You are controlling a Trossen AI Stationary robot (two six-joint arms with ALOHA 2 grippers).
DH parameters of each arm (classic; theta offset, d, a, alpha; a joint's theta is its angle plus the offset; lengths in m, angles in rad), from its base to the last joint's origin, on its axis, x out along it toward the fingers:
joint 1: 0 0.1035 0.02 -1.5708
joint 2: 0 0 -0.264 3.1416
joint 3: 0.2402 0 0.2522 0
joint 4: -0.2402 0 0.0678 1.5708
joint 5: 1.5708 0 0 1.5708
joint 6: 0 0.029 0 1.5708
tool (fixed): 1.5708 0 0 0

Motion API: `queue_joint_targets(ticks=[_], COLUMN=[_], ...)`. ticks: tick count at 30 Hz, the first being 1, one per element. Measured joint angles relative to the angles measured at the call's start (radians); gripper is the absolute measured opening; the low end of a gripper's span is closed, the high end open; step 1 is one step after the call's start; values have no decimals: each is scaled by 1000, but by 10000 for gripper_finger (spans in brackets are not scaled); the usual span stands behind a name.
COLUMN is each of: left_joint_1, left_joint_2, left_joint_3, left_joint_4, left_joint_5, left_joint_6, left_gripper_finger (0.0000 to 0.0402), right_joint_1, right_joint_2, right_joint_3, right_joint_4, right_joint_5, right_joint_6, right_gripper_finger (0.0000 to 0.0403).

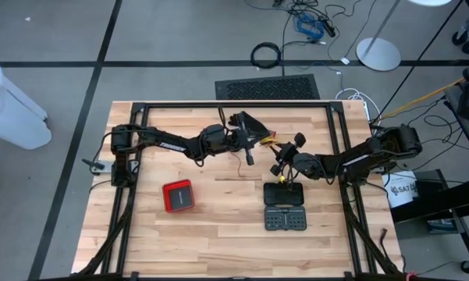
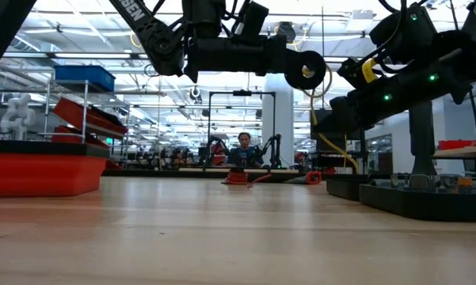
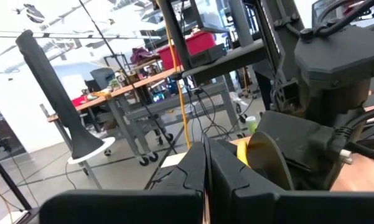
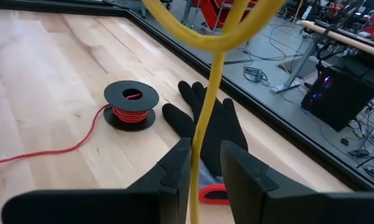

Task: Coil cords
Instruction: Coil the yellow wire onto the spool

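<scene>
Hanging above the middle of the pale wooden desk (image 1: pixel 218 234), a thick yellow cord (image 4: pixel 206 118) runs in a loop between the two dark arms. The right gripper (image 4: pixel 204 155) is raised over the desk's centre, just on the right-edge side of the left one. Its claw is part open: the yellow cord passes through the gap and lies against one finger (image 4: pixel 177 171), with clear space on the other side, so it is not clamped.

The left gripper (image 3: pixel 206 149) reaches in from the left edge, also lifted off the surface, and its claw is fully closed, the two fingers pressed flat together. A thin pale strand shows at their seam; I cannot tell whether it is pinched there.

A thin reddish-orange wire (image 4: pixel 46 152) trails across the boards to a small black spool wound with red wire (image 4: pixel 130 102), which lies flat near the desk's far edge. Just beside the spool, apart from it, lies a black glove with a red cuff (image 4: pixel 215 127).

Towards the near edge, a flat red square box (image 1: pixel 178 195) sits left of centre, and one black tool case lies open right of centre, its lid behind its tray.

A person (image 2: pixel 244 146) sits in the room beyond the far edge.
</scene>
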Motion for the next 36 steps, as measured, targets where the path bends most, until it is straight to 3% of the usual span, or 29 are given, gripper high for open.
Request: queue_joint_targets(ticks=[13, 20, 24, 36], left_joint_1=[-10, -10, -7, -4], left_joint_2=[0, 0, 0, 2], left_joint_3=[0, 0, 0, 6], left_joint_4=[20, 20, 22, 67], left_joint_5=[5, 9, 9, 7], left_joint_6=[-17, -21, -21, -23], left_gripper_finger=[6, 6, 6, 6], right_joint_1=[0, 0, 0, -22], right_joint_2=[0, 0, 10, 259], right_joint_3=[0, 2, 27, 178], right_joint_4=[3, 3, 4, -30], right_joint_5=[0, 0, -3, -51], right_joint_6=[1, 5, 32, 131], right_gripper_finger=[72, 10, 4, 1])
